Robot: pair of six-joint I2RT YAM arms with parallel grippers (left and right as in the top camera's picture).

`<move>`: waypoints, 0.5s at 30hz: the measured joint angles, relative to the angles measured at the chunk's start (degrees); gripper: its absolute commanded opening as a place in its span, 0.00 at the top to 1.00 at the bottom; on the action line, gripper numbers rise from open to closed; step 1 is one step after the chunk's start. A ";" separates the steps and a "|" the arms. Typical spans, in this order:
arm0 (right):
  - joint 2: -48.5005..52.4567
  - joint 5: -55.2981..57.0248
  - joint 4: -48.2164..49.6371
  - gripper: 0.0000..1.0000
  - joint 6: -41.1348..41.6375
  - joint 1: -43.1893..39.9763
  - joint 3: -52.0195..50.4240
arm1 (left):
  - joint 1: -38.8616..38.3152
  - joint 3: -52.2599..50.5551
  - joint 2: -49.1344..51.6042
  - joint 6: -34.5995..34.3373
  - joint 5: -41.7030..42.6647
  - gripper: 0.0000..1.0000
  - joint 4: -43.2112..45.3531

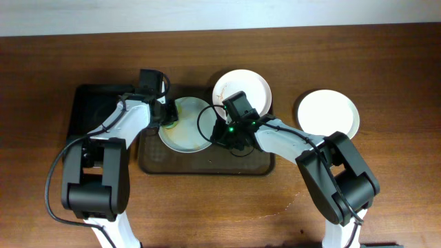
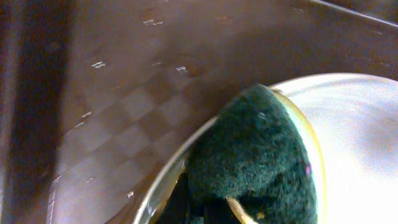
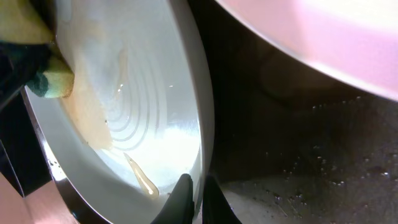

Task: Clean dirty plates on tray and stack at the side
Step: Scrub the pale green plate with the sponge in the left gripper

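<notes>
Fingers (image 3: pixel 177 202) pinch plate (image 3: pixel 168 93) (right arm, smeared).

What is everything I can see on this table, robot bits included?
Round white shallow plates: three; smeared plate on the tray's left half, second plate over its back right edge, third plate on the bare table, right.
Large dark brown rectangular tray: one, table centre.
Smaller black tray: one, left of the brown tray.
Green and yellow sponge: one, on the smeared plate.
Brown wooden table: one.
Left end effector: one, black, shut on the sponge.
Right end effector: one, black, pinching the smeared plate's rim.
</notes>
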 measured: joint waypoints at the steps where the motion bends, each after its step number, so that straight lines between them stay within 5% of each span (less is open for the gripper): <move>1: -0.02 0.02 -0.02 0.96 0.00 0.00 0.02 | 0.07 0.00 0.22 2.27 3.13 1.00 0.68; 7: -0.02 0.00 0.04 0.96 -0.39 -0.26 0.15 | 0.20 -0.44 1.88 6.64 24.26 1.00 0.59; 12: -0.02 -0.15 0.02 0.96 -1.18 -0.26 0.15 | 3.41 0.48 2.03 6.75 27.32 1.00 -1.92; 15: -0.02 -0.15 -0.04 0.96 -1.31 -0.24 0.15 | 6.19 4.96 2.62 6.10 20.37 1.00 -3.80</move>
